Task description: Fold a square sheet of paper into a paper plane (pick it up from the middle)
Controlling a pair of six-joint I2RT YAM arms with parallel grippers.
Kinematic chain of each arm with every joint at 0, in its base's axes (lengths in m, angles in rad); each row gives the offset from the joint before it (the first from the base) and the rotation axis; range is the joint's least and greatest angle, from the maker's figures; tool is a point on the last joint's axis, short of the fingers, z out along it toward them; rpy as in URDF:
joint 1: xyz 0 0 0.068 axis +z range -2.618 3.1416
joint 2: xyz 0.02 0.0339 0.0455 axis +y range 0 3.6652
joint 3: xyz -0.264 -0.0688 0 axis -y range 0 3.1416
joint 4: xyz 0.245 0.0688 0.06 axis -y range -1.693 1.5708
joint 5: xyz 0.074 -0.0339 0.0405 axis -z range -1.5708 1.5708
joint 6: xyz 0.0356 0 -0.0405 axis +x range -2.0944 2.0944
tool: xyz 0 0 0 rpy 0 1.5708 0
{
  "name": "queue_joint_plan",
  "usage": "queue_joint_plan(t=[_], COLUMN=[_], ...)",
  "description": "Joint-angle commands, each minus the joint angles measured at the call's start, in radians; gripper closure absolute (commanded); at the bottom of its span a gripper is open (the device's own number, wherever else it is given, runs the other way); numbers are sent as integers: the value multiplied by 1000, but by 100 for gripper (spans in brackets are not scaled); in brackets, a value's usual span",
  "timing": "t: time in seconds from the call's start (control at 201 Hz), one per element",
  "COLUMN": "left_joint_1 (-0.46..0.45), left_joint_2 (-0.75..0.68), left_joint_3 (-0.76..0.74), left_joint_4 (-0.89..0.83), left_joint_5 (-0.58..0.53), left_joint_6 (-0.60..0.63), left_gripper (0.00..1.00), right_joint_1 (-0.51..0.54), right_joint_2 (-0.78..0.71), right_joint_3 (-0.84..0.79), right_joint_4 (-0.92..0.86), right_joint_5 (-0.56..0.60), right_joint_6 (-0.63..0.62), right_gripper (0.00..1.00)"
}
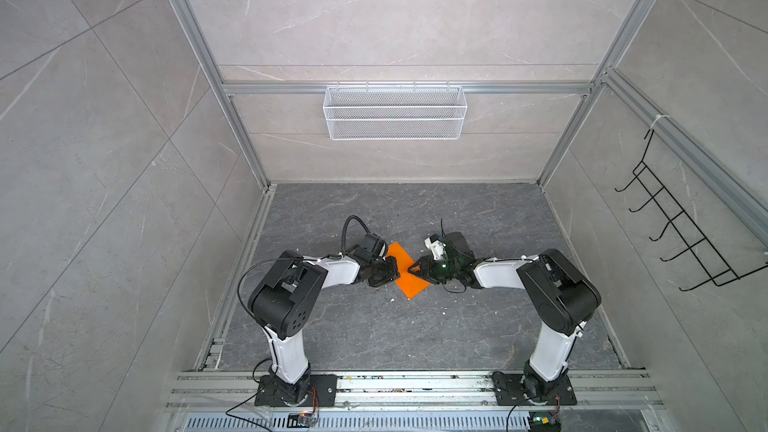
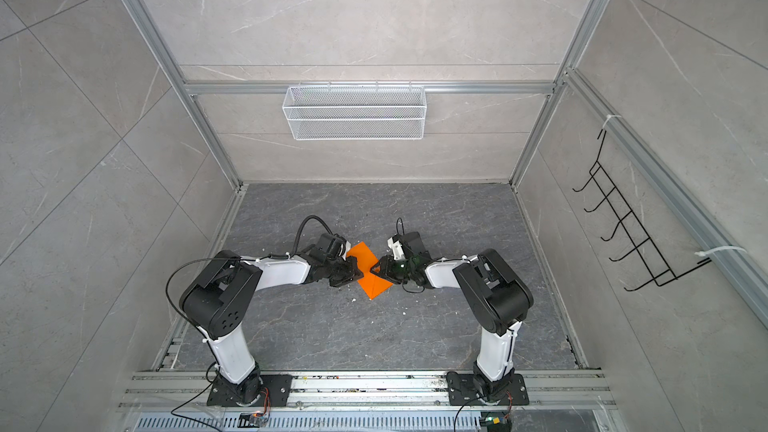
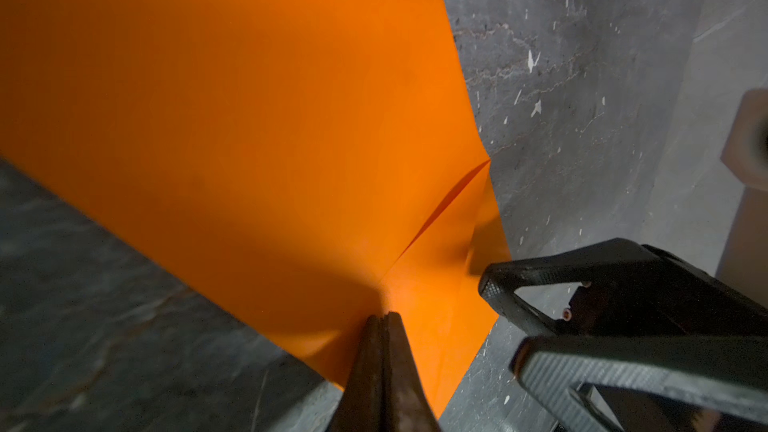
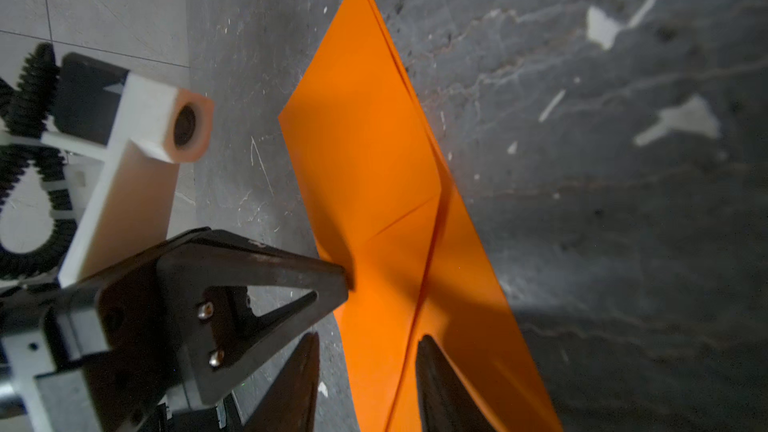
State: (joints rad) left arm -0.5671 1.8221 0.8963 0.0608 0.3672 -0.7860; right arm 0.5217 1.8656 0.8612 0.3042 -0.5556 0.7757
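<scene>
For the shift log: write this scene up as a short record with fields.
paper: orange, folded double, creased, on the table between the two arms
left gripper: shut on one edge of the paper
right gripper: open, jaws either side of the opposite edge
plane: not yet formed
back wall: wire basket
side wall: hook rack
</scene>
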Motion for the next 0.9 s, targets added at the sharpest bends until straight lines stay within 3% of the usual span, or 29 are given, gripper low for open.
queue_joint_plan(t=[0.0, 0.269, 0.528, 0.891], left_joint_1=[16, 27, 35, 59], left_joint_2=[16, 18, 18, 16], left_joint_3=[-56, -70, -70, -77], left_joint_4=[-83, -82, -79, -61], left_joint_5=[-22, -25, -19, 17], left_joint_6=[-15, -16, -16, -21], left_gripper=[100, 100, 100, 100], right_joint_1=[5, 4, 5, 3], right_joint_2=[47, 59, 74, 47], right_joint_3=[36, 20, -22, -36], right_joint_4=[-12, -3, 171, 170], right_joint_5=[21, 35, -86, -79], right_joint_6=[11, 35, 126, 71], right_gripper=[61, 63, 63, 64])
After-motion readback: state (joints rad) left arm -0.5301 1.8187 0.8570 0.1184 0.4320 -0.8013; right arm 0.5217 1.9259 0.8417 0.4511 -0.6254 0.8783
